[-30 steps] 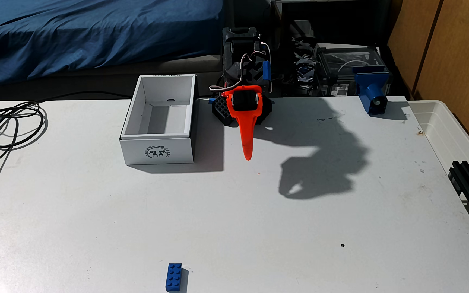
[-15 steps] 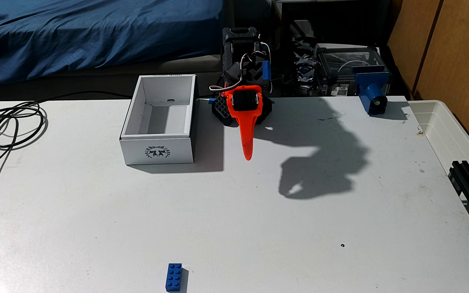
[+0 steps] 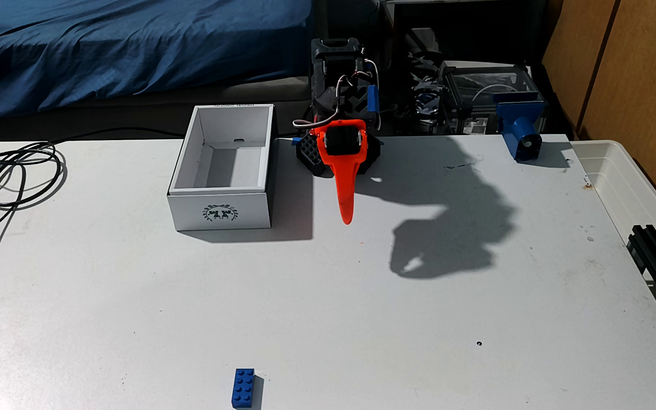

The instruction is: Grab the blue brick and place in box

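- Blue brick (image 3: 243,388) – bottom edge of the frame, a bit left of centre, lying flat on the white table (image 3: 397,335), studs up (2x4), long side running toward the top of the pic. Nothing touches it; small shadow on its right.
- Box (image 3: 220,211) – upper centre-left, white cardboard, open top, looks empty inside. Black wreath-like emblem on the near wall; tiny dark print along the far rim, too small to read. Well apart from the brick.
- Arm (image 3: 340,79) – black, folded up at the far table edge, top centre, just right of the box; white wires loop over it, blue tape on one side.
- Gripper (image 3: 346,218) – orange, pointing down toward the near side, tip hanging above the table, w/ nothing in it. The fingers overlap from this angle into one narrow orange spike, so I can't tell how far they are parted. Far from the brick.
- Big arm shadow falls to the right, mid-frame.
- Cables (image 3: 22,177) coiled at left edge – on the table.
- Blue block w/ round dark lens (image 3: 523,138), upper right, at the far table edge.
- White plastic tub (image 3: 614,173) at the right edge.
- Blue bedding (image 3: 121,47) fills upper left.
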Tool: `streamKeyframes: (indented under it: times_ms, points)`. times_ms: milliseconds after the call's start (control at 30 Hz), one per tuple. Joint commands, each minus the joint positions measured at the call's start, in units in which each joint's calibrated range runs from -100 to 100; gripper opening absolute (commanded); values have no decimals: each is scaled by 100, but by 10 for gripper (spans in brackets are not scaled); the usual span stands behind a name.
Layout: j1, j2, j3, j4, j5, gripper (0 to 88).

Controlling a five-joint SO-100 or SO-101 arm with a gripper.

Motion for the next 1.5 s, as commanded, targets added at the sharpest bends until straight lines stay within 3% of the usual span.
streamKeyframes:
  times_ms: [0,1167,1467]
  points:
    - [-4,0,-9,25,3,10]
    - [11,-25,-9,25,3,10]
    - [279,-51,-780,-52,13,10]
